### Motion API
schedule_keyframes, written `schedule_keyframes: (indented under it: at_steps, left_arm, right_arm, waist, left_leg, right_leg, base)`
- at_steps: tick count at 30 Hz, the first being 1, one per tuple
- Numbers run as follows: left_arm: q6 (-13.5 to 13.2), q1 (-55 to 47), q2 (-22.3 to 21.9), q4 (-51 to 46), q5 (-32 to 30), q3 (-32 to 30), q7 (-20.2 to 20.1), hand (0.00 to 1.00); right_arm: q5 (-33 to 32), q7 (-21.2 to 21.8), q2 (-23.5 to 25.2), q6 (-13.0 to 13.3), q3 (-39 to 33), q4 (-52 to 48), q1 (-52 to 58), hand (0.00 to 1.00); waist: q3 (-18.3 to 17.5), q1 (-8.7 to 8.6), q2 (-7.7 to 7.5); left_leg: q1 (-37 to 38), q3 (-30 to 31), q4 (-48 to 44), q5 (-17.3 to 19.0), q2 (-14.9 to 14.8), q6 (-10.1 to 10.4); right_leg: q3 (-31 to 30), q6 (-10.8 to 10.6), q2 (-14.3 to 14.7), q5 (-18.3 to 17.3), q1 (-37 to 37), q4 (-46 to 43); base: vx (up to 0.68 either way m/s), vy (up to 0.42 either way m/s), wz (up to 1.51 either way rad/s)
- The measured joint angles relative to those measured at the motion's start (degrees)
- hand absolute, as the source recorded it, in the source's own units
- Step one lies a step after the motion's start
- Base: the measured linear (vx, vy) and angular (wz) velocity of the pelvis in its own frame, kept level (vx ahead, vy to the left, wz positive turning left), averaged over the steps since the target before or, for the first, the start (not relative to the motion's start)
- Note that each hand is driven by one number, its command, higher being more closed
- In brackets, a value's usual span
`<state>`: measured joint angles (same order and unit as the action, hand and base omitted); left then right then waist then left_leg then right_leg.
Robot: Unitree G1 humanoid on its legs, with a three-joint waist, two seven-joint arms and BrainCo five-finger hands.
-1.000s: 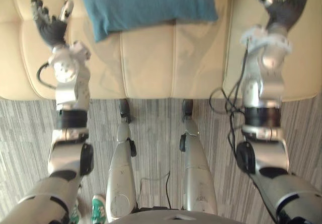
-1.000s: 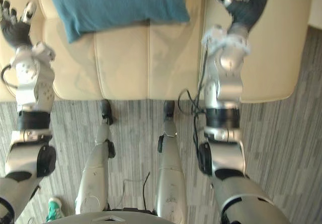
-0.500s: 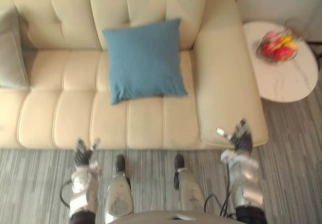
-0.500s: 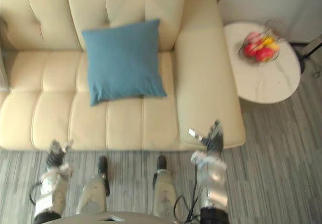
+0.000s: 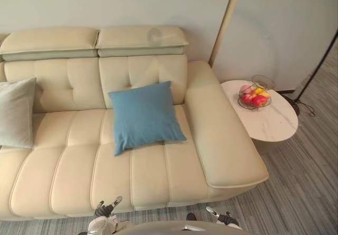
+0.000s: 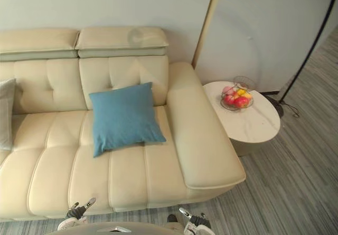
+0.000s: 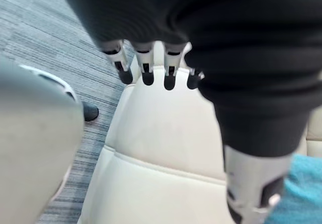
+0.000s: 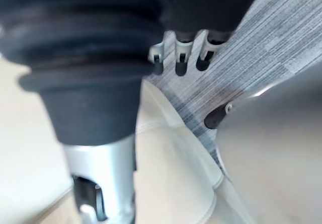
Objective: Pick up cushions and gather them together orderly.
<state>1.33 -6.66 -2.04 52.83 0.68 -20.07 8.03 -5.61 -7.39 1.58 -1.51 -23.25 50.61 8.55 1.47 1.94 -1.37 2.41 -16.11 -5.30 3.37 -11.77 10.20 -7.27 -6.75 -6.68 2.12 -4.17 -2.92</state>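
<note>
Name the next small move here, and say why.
Probably reach both hands forward toward the blue cushion. It leans against the back of the sofa, apart from the grey cushion at the left end, and the left hand and right hand hang open and empty short of the seat's front edge.

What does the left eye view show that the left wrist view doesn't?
Left eye view: the grey cushion at the left end of the cream sofa, the round side table, the fruit basket on it. Left wrist view: the left hand close up, fingers straight, holding nothing. Both: the sofa, the blue cushion, the striped floor.
</note>
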Motion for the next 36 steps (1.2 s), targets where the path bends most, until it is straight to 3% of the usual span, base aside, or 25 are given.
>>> schedule_keyframes:
  at_steps: [3, 4, 5, 6, 7, 8, 9, 10, 11, 13, 14, 16, 17, 18, 22, 23, 25, 26, 27, 28, 31, 32, 34, 35, 36]
  left_arm:
    - [0.01, 1.06, 0.92, 0.64, -1.21, 1.08, -0.02, 0.00]
    - [0.02, 2.21, 0.95, 0.47, -1.50, 1.11, -0.04, 0.00]
    - [0.02, 2.50, 0.79, 0.40, -1.51, 1.11, -0.05, 0.00]
    - [0.00, 2.42, 0.25, 0.00, -1.56, 1.07, -0.02, 0.00]
    - [-0.16, 3.20, 0.67, -1.03, -1.68, 1.73, 0.03, 0.00]
    - [-0.27, 3.25, 1.29, -1.89, -2.03, 2.56, -0.01, 0.00]
    - [-0.24, 3.21, 1.58, -1.91, -2.03, 2.84, -0.02, 0.00]
    - [-0.10, 2.99, 2.13, -1.84, -2.02, 2.76, -0.03, 0.00]
    - [0.05, 3.27, 1.65, -1.49, -2.03, 2.73, -0.01, 0.00]
    - [0.06, 2.59, 0.28, -0.62, -2.03, 2.71, -0.08, 0.00]
    - [0.03, 3.58, 1.20, -0.66, -2.05, 2.62, 0.20, 0.00]
    - [0.03, 3.87, 1.79, -0.76, -1.76, 2.90, 0.46, 0.00]
    - [0.23, 4.40, 1.64, -0.30, -1.74, 3.89, 0.56, 0.00]
    - [0.14, 3.96, 1.14, -0.36, -1.43, 4.58, 0.54, 0.00]
    - [0.01, 2.95, 0.66, -0.45, -0.91, 5.82, 0.54, 0.00]
    - [0.04, 2.57, 1.08, -0.43, -0.92, 6.39, 0.52, 0.00]
    - [-0.04, 3.65, 1.24, -0.50, -0.91, 5.88, 0.49, 0.00]
    - [0.01, 2.99, 0.87, -0.22, -0.99, 5.31, 0.49, 0.00]
    - [0.01, 2.74, 0.85, 0.01, -1.00, 5.15, 0.49, 0.00]
    - [0.12, 2.73, 0.66, 0.84, -1.03, 4.42, 0.37, 0.00]
    - [0.56, 2.60, -0.20, 1.94, -1.51, 3.23, 0.23, 0.00]
    - [1.02, 2.54, 1.48, 1.99, -1.55, 3.58, 0.29, 0.00]
    - [1.30, 2.07, 2.42, 2.12, -1.56, 3.81, 0.31, 0.00]
    - [1.38, 1.96, 3.00, 2.82, -1.62, 5.05, 0.27, 0.00]
    - [1.38, 1.97, 3.05, 2.93, -1.67, 5.45, 0.27, 0.00]
  right_arm:
    - [1.52, 0.70, -0.01, 0.00, 0.61, 0.13, -1.08, 0.00]
    - [1.51, 0.79, 0.20, 0.04, 1.37, 0.13, -1.53, 0.00]
    - [1.55, 0.88, 0.02, 0.08, 1.63, 0.29, -2.04, 0.00]
    - [1.70, 0.89, -0.55, 0.08, 1.62, 0.02, -3.84, 0.00]
    - [2.20, 0.87, -0.31, 0.07, 1.88, 0.23, -3.36, 0.00]
    - [2.40, 0.85, 0.09, 0.16, 1.82, 0.47, -3.14, 0.00]
    - [2.79, 0.85, 0.14, 0.17, 1.92, 0.67, -3.15, 0.00]
    - [3.43, 0.92, 0.21, 0.18, 2.38, 2.13, -3.05, 0.00]
    - [3.84, 0.91, 0.16, 0.14, 2.24, 2.11, -3.87, 0.00]
    - [3.84, 0.73, -1.31, 0.10, 1.86, 2.17, -4.76, 0.00]
    - [3.83, 0.75, -0.42, 0.02, 2.41, 2.31, -7.10, 0.00]
    - [3.83, 0.76, 0.25, 0.02, 3.01, 2.48, -9.29, 0.00]
    - [3.82, 0.71, -0.07, 0.33, 4.13, 2.08, -11.26, 0.00]
    - [3.82, 0.60, -0.11, 0.49, 4.09, 2.11, -11.01, 0.00]
    - [3.82, 0.31, -0.75, 0.39, 4.06, 2.13, -8.84, 0.00]
    - [3.75, -0.42, -0.98, 0.09, 3.32, 2.20, -8.03, 0.00]
    - [3.71, -0.85, -1.09, 0.06, 1.29, 2.64, -7.45, 0.00]
    - [3.70, -0.84, -1.85, -0.01, 0.43, 2.76, -6.31, 0.00]
    - [3.71, -0.81, -2.00, -0.03, 0.29, 2.78, -5.86, 0.00]
    - [3.72, -0.76, -2.00, -0.36, -0.75, 3.26, -5.00, 0.00]
    - [3.76, -0.67, -1.88, -1.50, -4.70, 4.73, -5.33, 0.00]
    - [3.77, -0.53, -0.12, -2.22, -6.06, 5.87, -5.26, 0.00]
    - [3.78, -0.54, 0.66, -2.58, -7.51, 6.95, -5.09, 0.00]
    - [3.70, -0.54, 0.94, -2.67, -9.01, 7.82, -4.46, 0.00]
    - [3.72, -0.58, 0.82, -2.68, -9.07, 7.91, -4.47, 0.00]
  waist:
    - [1.64, 0.01, -0.51]
    - [2.16, 0.26, -1.35]
    - [1.90, 0.53, -0.27]
    - [2.71, 0.99, 1.39]
    - [3.10, 0.21, 0.15]
    - [3.72, 0.27, -1.11]
    - [3.80, 0.25, -1.59]
    - [3.52, 0.32, -2.55]
    - [2.91, 0.74, -2.48]
    - [1.86, 2.43, 0.39]
    - [3.74, 2.82, -1.56]
    - [4.39, 4.02, -1.72]
    - [5.78, 3.88, 1.15]
    - [6.05, 3.27, 2.01]
    - [5.94, 2.08, 3.05]
    - [5.84, 1.20, 1.68]
    - [5.91, 1.57, 1.37]
    - [5.80, 0.93, 1.52]
    - [5.71, 0.70, 1.66]
    - [5.44, 0.25, 2.04]
    - [3.71, -0.09, 3.17]
    - [2.17, -0.73, 0.53]
    - [1.31, -0.76, -0.81]
    - [0.73, -1.16, -1.53]
    - [0.75, -1.22, -1.40]
  left_leg:
    - [-0.44, -2.54, -2.64, 1.97, -0.59, -0.26]
    - [-1.85, -2.67, -4.44, 3.20, -0.55, -2.48]
    - [-2.67, -2.33, -4.56, 3.26, -1.02, -3.53]
    - [-3.57, -3.23, -4.89, 2.08, -3.08, -2.62]
    - [-5.30, -1.72, -6.10, 1.58, -2.65, -2.70]
    - [-5.62, 0.09, -7.58, 1.57, -2.17, -2.71]
    - [-5.99, 0.82, -8.32, 1.54, -1.99, -2.67]
    - [-7.94, 2.92, -10.46, 1.05, -0.98, -2.62]
    - [-9.54, 4.71, -9.99, 0.70, -0.96, -3.28]
    - [-10.86, 6.78, -6.36, -0.65, 0.22, -4.48]
    - [-12.47, 6.01, -6.90, -3.67, 1.75, -4.19]
    - [-15.13, 5.17, -7.94, -4.48, 1.07, -3.56]
    - [-15.80, 6.31, -7.67, -6.00, -0.99, -3.03]
    - [-15.15, 7.04, -6.48, -7.15, -1.45, -2.82]
    - [-12.05, 5.69, -0.58, -9.31, -1.81, -3.52]
    - [-12.46, 4.01, -0.11, -6.75, -1.40, -3.12]
    - [-14.26, 4.33, -10.34, -5.25, -0.68, -4.72]
    - [-13.45, 5.06, -20.50, 0.48, 0.70, -5.78]
    - [-12.84, 5.08, -22.92, 2.51, 0.84, -5.79]
    - [-10.82, 5.25, -27.60, 7.17, 0.46, -5.21]
    - [-8.07, 5.09, -22.95, 11.88, 1.30, -4.60]
    - [-6.50, 4.02, -14.57, 9.38, 4.67, -6.13]
    - [-4.84, 3.54, -9.65, 6.50, 6.02, -6.70]
    - [-2.48, 3.57, -3.46, 2.69, 8.05, -7.61]
    - [-2.22, 3.58, -2.64, 2.08, 8.46, -7.90]
  right_leg:
    - [0.35, 1.55, 0.57, 1.77, -1.02, -0.72]
    - [1.65, 3.79, 0.86, 4.10, -2.58, -0.78]
    - [2.09, 5.85, 1.70, 6.22, -3.27, 0.30]
    - [4.74, 5.75, 1.93, 1.74, -6.10, -7.68]
    - [8.14, 5.29, 0.11, -7.21, -10.23, -27.55]
    - [9.04, 4.87, -1.42, -9.78, -10.05, -37.59]
    - [9.36, 4.44, -2.11, -10.02, -9.51, -40.66]
    - [10.48, 2.26, -2.88, -10.30, -9.01, -41.08]
    - [11.85, 0.45, -1.36, -9.92, -7.81, -36.87]
    - [9.83, -2.11, 0.11, -12.65, -2.87, -27.67]
    - [9.74, -0.95, -1.30, -16.81, 0.43, -27.23]
    - [10.30, 0.08, -0.34, -18.84, 3.16, -17.03]
    - [11.61, 0.95, 1.91, -16.54, 5.56, -11.52]
    - [12.31, 1.20, 2.66, -16.07, 6.41, -10.95]
    - [13.99, 1.92, 3.21, -16.61, 5.34, -14.53]
    - [14.60, 2.85, 1.67, -15.28, 4.52, -13.80]
    - [14.30, 2.48, 0.07, -14.04, 3.48, -13.78]
    - [14.05, 1.64, -1.46, -13.19, 3.62, -13.74]
    - [13.97, 1.39, -1.86, -12.81, 3.66, -13.50]
    - [13.36, 0.48, -2.26, -11.35, 3.68, -12.46]
    - [11.35, -1.38, -1.75, -7.36, 2.68, -8.30]
    - [11.12, 0.00, -3.42, -6.06, 1.59, -6.36]
    - [11.38, 0.99, -3.37, -5.34, 1.39, -5.49]
    - [12.25, 1.27, -2.30, -4.09, 3.32, -3.27]
    - [12.43, 1.39, -2.27, -4.00, 3.58, -2.78]
  base:
    - [-0.05, 0.009, -0.51]
    - [-0.11, 0.004, -0.69]
    - [-0.12, -0.008, -0.73]
    - [-0.13, -0.029, -0.23]
    - [-0.11, -0.072, 0.26]
    - [-0.07, -0.090, 0.66]
    - [-0.05, -0.135, 0.77]
    - [-0.13, -0.108, 0.67]
    - [-0.15, -0.065, 0.62]
    - [-0.17, 0.043, 0.15]
    - [-0.21, -0.020, -0.01]
    - [-0.30, -0.130, -0.20]
    - [-0.33, -0.104, -0.17]
    - [-0.28, -0.067, 0.10]
    - [-0.23, -0.051, 0.24]
    - [-0.18, 0.017, 0.18]
    - [-0.16, 0.086, -0.06]
    - [-0.16, 0.144, -0.12]
    - [-0.17, 0.213, -0.12]
    - [-0.16, 0.261, -0.20]
    - [-0.15, 0.278, -0.21]
    - [-0.13, 0.221, -0.11]
    - [-0.13, 0.152, 0.00]
    - [-0.15, 0.114, 0.08]
    - [-0.16, 0.084, 0.12]
